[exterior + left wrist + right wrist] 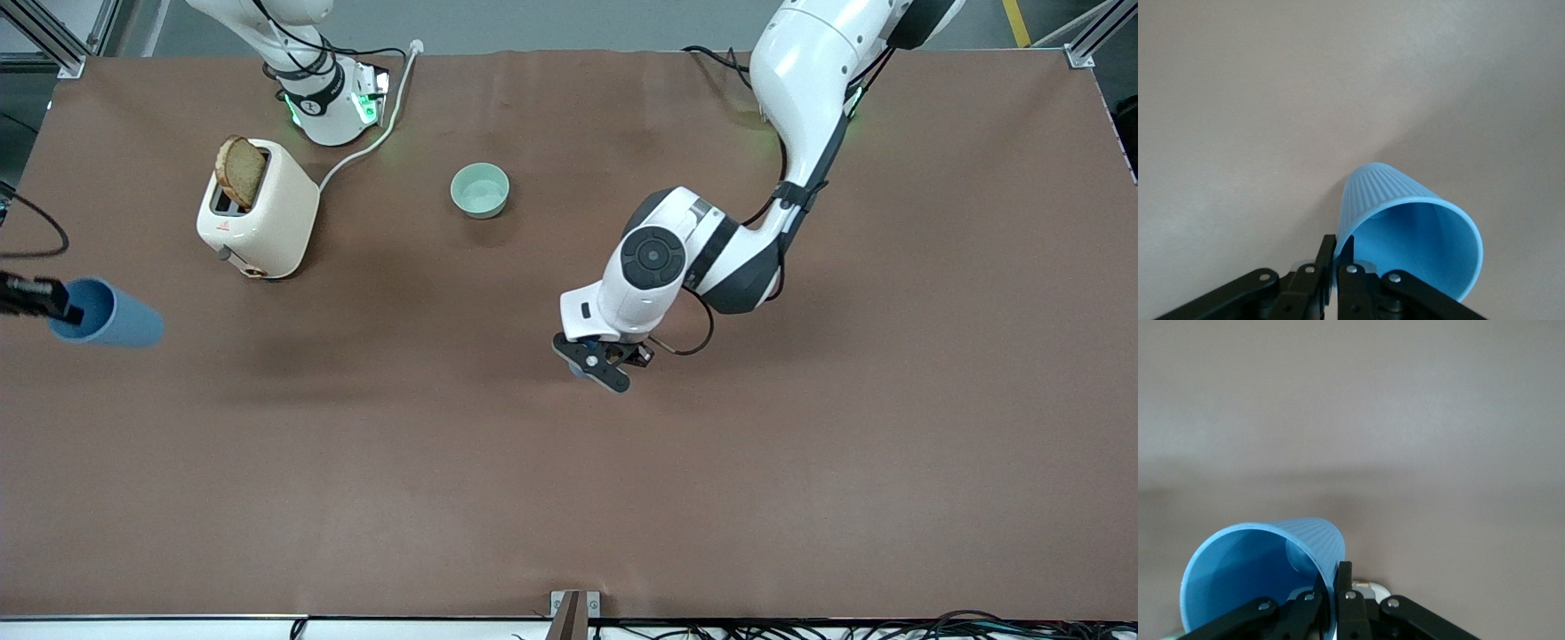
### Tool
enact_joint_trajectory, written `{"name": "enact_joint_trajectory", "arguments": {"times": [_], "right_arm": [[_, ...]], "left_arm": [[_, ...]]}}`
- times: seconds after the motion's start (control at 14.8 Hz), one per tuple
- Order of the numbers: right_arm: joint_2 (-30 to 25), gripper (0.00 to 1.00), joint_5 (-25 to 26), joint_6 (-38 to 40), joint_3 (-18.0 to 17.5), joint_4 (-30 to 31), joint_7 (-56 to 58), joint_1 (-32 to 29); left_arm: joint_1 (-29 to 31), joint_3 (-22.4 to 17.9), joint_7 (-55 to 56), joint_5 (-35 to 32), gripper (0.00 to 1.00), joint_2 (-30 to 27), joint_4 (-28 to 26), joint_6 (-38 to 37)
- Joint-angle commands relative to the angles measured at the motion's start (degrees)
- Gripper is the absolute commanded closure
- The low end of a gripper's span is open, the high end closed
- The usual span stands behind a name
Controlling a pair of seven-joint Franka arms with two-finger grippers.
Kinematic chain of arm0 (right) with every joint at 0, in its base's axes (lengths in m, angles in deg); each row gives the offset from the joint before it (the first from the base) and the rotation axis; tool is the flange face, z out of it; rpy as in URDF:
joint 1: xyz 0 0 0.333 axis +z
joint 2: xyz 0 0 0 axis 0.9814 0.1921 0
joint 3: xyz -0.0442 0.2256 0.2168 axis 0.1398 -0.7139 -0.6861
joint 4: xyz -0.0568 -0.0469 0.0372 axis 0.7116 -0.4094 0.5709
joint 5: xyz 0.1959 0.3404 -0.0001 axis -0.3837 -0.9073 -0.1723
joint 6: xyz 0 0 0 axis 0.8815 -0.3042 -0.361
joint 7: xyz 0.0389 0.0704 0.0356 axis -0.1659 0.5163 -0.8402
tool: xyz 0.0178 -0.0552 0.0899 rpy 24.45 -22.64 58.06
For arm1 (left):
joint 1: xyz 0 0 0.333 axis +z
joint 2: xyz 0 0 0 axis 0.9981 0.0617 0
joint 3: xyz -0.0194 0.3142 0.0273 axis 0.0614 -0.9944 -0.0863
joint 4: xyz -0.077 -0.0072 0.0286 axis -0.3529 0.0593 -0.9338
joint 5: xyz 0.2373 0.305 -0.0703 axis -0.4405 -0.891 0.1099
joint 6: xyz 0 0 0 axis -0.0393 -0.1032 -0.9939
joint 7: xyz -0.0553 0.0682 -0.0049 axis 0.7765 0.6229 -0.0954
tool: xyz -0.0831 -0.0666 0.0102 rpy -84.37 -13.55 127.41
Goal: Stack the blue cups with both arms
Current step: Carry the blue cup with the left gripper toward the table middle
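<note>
The left hand [1337, 261] is clamped on the rim of a blue cup [1411, 230], holding it upright above the middle of the brown counter [800, 462]; in the front view the arm hides nearly all of that cup. The right hand [1333, 587] grips the rim of the second blue cup [107, 313], upright above the right arm's end of the counter. A cream toaster [262, 213] holding a bread slice [241, 171] and a mint-green bowl [480, 189] sit nearer the arms' bases.

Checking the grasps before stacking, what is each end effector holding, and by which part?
Each pinches a blue cup by its rim wall: the left end effector holds one cup, the right end effector the other cup.
</note>
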Motion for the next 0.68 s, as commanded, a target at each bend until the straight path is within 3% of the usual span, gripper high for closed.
{"name": "enact_joint_trajectory", "arguments": {"times": [0.0, 0.27, 0.41, 0.47, 0.61], "right_arm": [[-6.6, 0.95, 1.8, 2.8, -0.3, 3.7, -1.7, 1.1], [-9.2, 0.95, 4.7, 3.5, -1.0, 5.6, -5.4, 3.0], [-9.1, 0.95, 6.4, 3.0, -1.1, 5.1, -7.4, 3.9], [-9.0, 0.95, 6.4, 2.7, -1.1, 4.9, -7.4, 3.9], [-9.0, 0.95, 5.9, 2.5, -1.1, 4.1, -7.5, 3.9]], "left_arm": [[-3.2, -0.3, -0.7, -0.1, 0.99, 2.1, 1.9, 1.2], [-7.9, -0.6, -0.1, -0.5, 0.99, 3.7, 1.6, 3.5], [-8.0, -0.7, -0.2, -0.6, 0.91, 3.9, 1.3, 3.4], [-7.9, -0.7, -0.2, -0.5, 0.83, 4.2, 1.3, 3.5], [-8.1, -0.8, -0.1, -0.6, 0.38, 5.1, 1.3, 3.5]]}}
